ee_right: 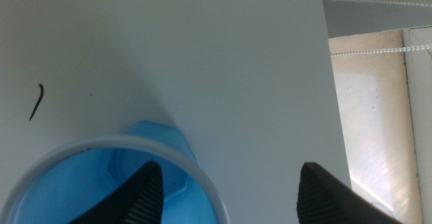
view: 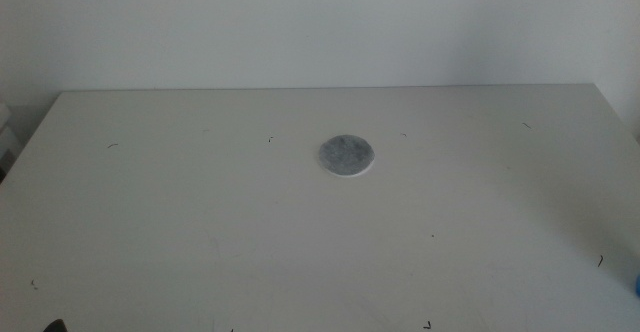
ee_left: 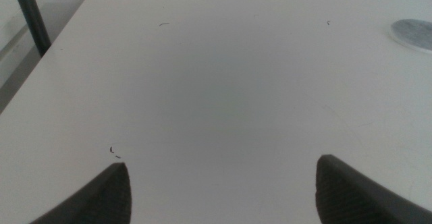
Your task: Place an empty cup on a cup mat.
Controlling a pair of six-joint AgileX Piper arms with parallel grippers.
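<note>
The blue cup (ee_right: 94, 177) stands upright on the white table, close under my right wrist camera, with its pale rim and empty blue inside showing. My right gripper (ee_right: 229, 177) is open. One jaw sits inside the cup's mouth and the other outside, so the cup's wall lies between them with a gap. In the middle view only a blue sliver of the cup (view: 636, 283) shows at the right edge. The grey cup mat (view: 348, 156) lies flat at the table's middle, far from the cup. It also shows in the left wrist view (ee_left: 413, 34). My left gripper (ee_left: 223, 183) is open and empty over the table's near left part.
The table's right edge (ee_right: 324, 82) runs close beside the cup, with a beaded cord beyond it. A dark pole (ee_left: 30, 18) stands off the table's left side. Small dark specks (ee_right: 35, 101) mark the tabletop.
</note>
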